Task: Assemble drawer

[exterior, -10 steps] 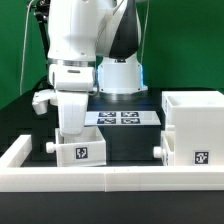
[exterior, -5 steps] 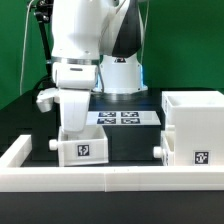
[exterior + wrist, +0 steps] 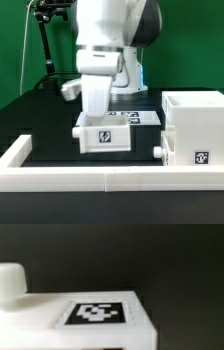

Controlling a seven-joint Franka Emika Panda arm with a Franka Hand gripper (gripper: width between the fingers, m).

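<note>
My gripper point(image 3: 99, 124) is shut on a small white drawer tray point(image 3: 105, 139) and holds it just above the black table, near the middle. The tray has a marker tag on its front and a knob point(image 3: 77, 131) on the side toward the exterior view's left. The tall hollow white box point(image 3: 194, 125) stands at the exterior view's right, with a tag low on its front and a knob point(image 3: 158, 151) sticking out at its lower left. The wrist view shows the held tray's tag point(image 3: 97, 314) and knob point(image 3: 10, 280) close up; my fingers are hidden there.
The marker board point(image 3: 133, 117) lies on the table behind the held tray, partly hidden by it. A low white wall point(image 3: 90, 180) edges the table's front and left side. The arm's white base point(image 3: 128, 70) stands behind.
The arm has swung toward the exterior view's right, carrying the small tray with it, off the table and closer to the tall box.
</note>
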